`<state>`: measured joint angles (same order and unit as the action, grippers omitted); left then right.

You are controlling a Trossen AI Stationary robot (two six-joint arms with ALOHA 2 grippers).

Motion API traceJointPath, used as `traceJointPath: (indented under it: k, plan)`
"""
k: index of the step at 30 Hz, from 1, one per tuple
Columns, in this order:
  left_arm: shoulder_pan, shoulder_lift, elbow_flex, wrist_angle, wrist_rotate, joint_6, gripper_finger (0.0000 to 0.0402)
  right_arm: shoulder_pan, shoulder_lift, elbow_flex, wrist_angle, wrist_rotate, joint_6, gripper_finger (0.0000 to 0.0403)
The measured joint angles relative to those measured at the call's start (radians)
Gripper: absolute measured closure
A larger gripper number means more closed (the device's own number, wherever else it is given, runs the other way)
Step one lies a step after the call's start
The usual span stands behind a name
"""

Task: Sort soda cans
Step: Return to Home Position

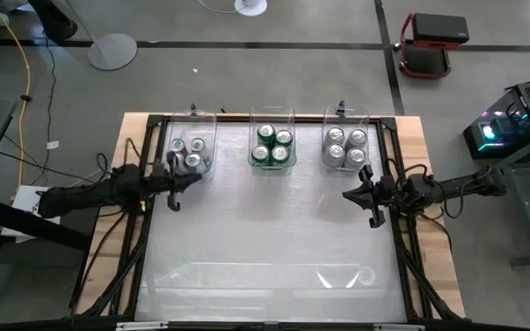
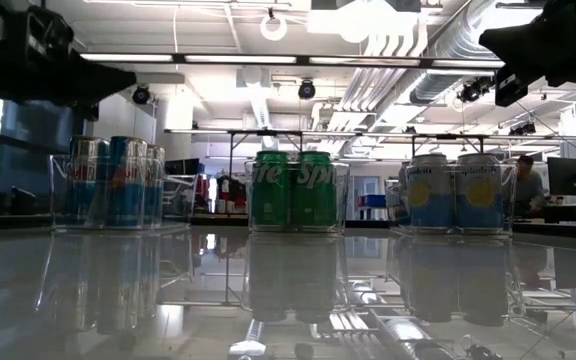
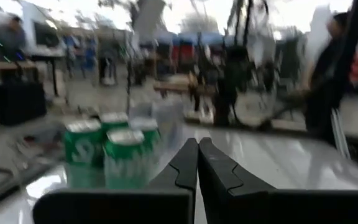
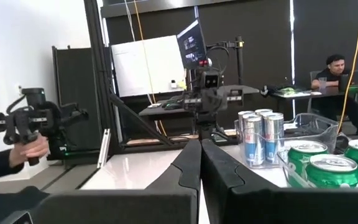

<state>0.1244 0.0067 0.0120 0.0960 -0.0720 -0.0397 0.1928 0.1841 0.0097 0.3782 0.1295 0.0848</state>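
Shiny worktop (image 2: 288, 300) lies closest in the low view, and it is the biggest thing. It is so glossy that the bins and cans show in it like in a mirror.

Two dark arms reach in over it, one from each side. The left arm (image 1: 90, 195) comes in from the left edge. The right arm (image 1: 449, 188) comes in from the right edge.

Three clear bins stand in a row at the far side of the worktop. They are the left bin (image 1: 191, 118), the middle bin (image 1: 272, 116) and the right bin (image 1: 346, 116). Gaps keep them apart.

All the cans stand upright inside the bins. The blue and silver cans (image 2: 113, 182) are in the left bin. Four green cans (image 1: 272, 145) are in the middle bin. Four silver cans with blue and yellow (image 2: 455, 192) are in the right bin.

The left claw (image 1: 197, 178) hangs over the worktop, right by the near side of the left bin. Its two fingers (image 3: 185, 165) press together and hold nothing.

The right claw (image 1: 346, 194) hangs in front of the right bin, a little way off. Its fingers (image 4: 219, 168) are together too, with nothing between them.
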Motion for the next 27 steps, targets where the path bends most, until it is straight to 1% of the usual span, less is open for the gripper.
traceJointPath:
  k: [4, 8, 13, 15, 19, 27]
  plan:
    - [-0.024, 0.001, 0.000, -0.082, 0.012, -0.008, 0.0401, -0.002, 0.000, 0.000, -0.023, 0.013, -0.025, 0.0403]
    - [-0.024, 0.004, 0.000, -0.084, 0.013, -0.033, 0.0401, -0.003, 0.000, 0.000, -0.109, 0.107, 0.018, 0.0403]
    - [-0.024, 0.003, 0.000, -0.084, 0.013, -0.034, 0.0401, -0.003, 0.000, 0.000, -0.272, 0.170, 0.094, 0.0403]
    - [-0.024, 0.003, 0.000, -0.084, 0.013, -0.035, 0.0401, -0.003, 0.001, 0.000, -0.321, 0.201, 0.082, 0.0403]
    - [-0.024, 0.003, 0.000, -0.084, 0.013, -0.035, 0.0401, -0.004, 0.013, 0.000, -0.324, 0.200, 0.038, 0.0403]
    - [-0.023, 0.003, 0.000, -0.084, 0.013, -0.035, 0.0401, -0.004, 0.013, 0.002, -0.328, 0.196, 0.039, 0.0403]
